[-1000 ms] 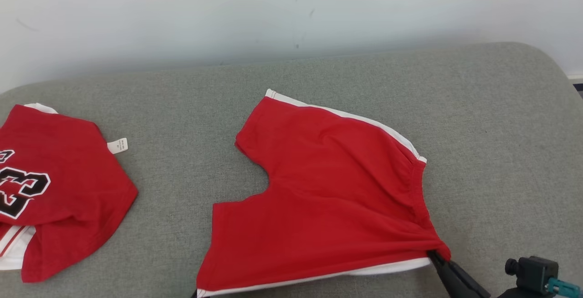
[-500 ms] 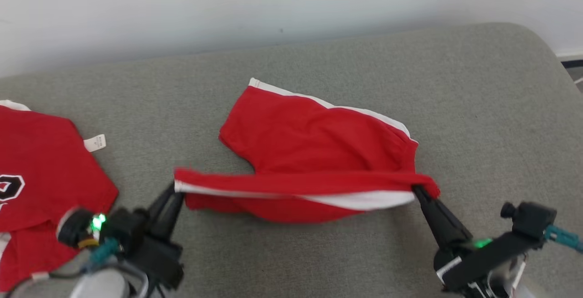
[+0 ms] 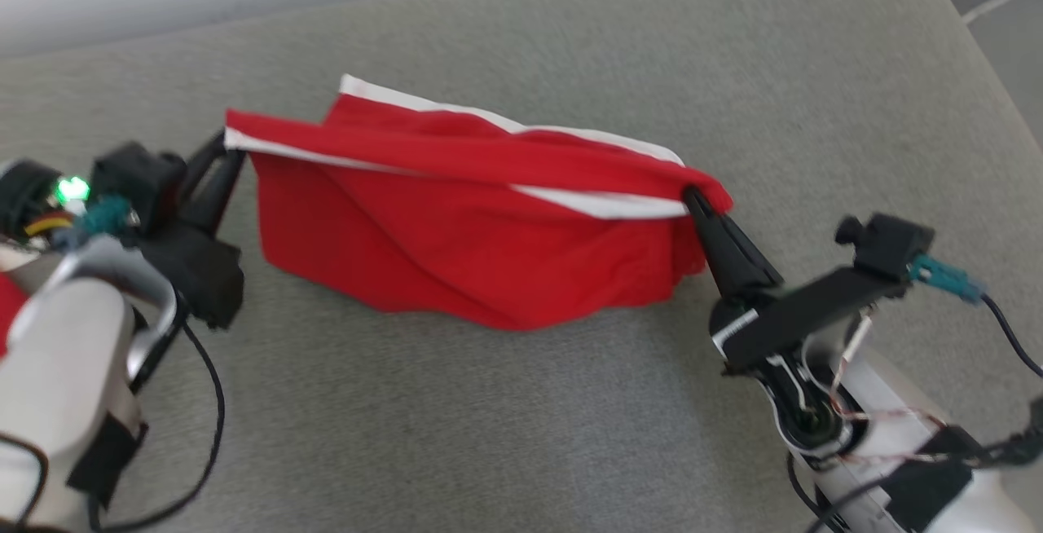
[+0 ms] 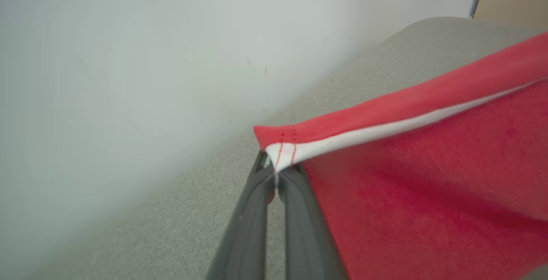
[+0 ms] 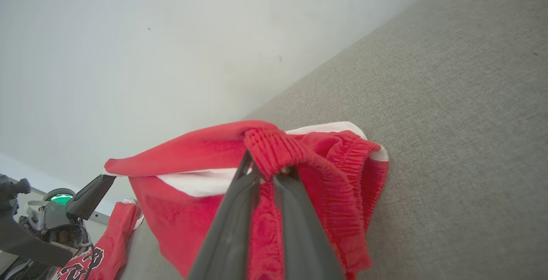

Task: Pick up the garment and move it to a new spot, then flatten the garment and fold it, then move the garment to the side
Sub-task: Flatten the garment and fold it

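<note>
Two pairs of dark fingers hold one red garment, a pair of shorts (image 3: pixel 456 256) with white side stripes, above a grey cushion (image 3: pixel 505 435). The left fingers (image 3: pixel 226 160) are pinched together on a hem corner, where one white stripe ends in two lines of red stitching. The right fingers (image 3: pixel 699 203) are nearly closed on the gathered elastic waistband, and a bunch of red cloth sticks out past their tips. One long edge of the shorts is stretched fairly taut between the two pairs of fingers. The rest hangs below that edge in loose folds, and its lowest part reaches the cushion nearer the right fingers. A second white stripe runs along the far edge, beyond the stretched one. A second red garment (image 5: pixel 112 245) with black and white lettering lies on the cushion below and beyond the left fingers, seen from the right wrist. A pale wall (image 4: pixel 128 57) stands behind the cushion, ahead of both pairs of fingers.
</note>
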Robot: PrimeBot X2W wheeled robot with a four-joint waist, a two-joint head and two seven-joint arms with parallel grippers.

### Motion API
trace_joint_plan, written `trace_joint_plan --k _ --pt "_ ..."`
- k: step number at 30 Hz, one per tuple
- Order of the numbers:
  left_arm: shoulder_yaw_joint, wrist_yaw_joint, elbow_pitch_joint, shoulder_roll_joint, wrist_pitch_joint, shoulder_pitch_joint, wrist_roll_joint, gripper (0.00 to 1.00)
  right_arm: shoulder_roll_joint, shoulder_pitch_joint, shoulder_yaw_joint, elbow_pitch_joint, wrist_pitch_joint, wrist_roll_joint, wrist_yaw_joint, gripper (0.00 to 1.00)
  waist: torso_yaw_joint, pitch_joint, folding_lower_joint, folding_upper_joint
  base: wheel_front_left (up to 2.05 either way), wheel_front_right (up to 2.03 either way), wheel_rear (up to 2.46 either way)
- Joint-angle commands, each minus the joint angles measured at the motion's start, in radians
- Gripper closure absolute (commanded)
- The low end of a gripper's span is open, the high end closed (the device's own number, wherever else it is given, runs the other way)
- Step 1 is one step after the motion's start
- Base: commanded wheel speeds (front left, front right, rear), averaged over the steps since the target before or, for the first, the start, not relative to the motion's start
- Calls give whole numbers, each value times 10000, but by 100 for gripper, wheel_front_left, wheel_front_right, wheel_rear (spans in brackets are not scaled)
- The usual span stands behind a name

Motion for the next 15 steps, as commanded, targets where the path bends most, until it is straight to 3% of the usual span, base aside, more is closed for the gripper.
trace_joint_plan --k 1,15 --pt "-3 21 100 83 32 -159 -86 100 64 -156 38 73 -42 66 1 100 -667 687 -3 -1 0 0 0" --pt "-2251 1 2710 838 450 -3136 -1058 100 1335 -2547 913 2176 -198 732 1 100 -1474 1591 -3 -1 0 0 0"
